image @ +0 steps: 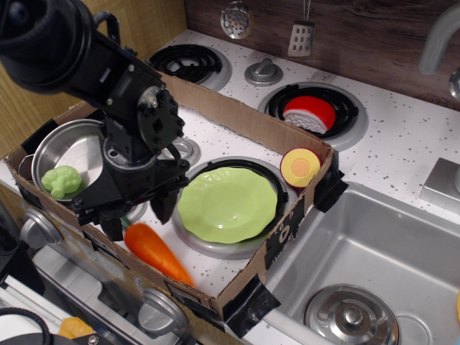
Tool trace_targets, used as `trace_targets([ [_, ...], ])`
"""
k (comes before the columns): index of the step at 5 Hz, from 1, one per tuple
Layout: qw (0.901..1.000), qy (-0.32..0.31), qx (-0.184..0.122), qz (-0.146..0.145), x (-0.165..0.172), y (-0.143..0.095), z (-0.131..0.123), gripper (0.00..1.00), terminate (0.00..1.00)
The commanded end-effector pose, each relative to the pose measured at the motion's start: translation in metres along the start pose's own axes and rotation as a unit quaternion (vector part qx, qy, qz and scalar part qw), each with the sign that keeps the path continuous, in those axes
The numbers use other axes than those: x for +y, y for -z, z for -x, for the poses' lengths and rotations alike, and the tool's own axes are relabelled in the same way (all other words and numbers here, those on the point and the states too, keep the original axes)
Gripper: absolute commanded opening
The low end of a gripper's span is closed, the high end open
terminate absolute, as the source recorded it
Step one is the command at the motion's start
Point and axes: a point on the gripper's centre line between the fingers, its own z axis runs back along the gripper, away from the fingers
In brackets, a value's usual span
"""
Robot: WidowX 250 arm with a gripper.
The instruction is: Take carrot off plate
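Note:
The orange carrot (154,253) lies flat on the white speckled stovetop, just left of and in front of the lime-green plate (228,204), apart from it. Its thick end points toward the gripper and its stem cap is partly hidden. The plate sits empty on the front burner. My black gripper (136,219) hovers just above the carrot's thick end with its fingers (163,208) spread open and nothing between them.
A steel pot (80,149) holding a green broccoli (61,181) stands at the left. A halved red-and-yellow fruit (300,167) sits in the box's right corner. A cardboard wall (237,284) rings the area. A sink (381,251) lies at the right.

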Motion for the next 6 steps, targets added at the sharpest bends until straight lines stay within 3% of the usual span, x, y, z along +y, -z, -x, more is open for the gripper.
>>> trace_targets([
  [1,0.9997,0.003,-0.022,0.002,-0.004,-0.018,-0.007,1.00,0.00],
  [2,0.9995,0.008,-0.025,-0.017,-0.006,-0.035,-0.013,1.00,0.00],
  [5,0.9957,0.075,-0.038,-0.038,-0.027,-0.076,-0.033,1.00,0.00],
  [6,0.9957,0.075,-0.038,-0.038,-0.027,-0.076,-0.033,1.00,0.00],
])
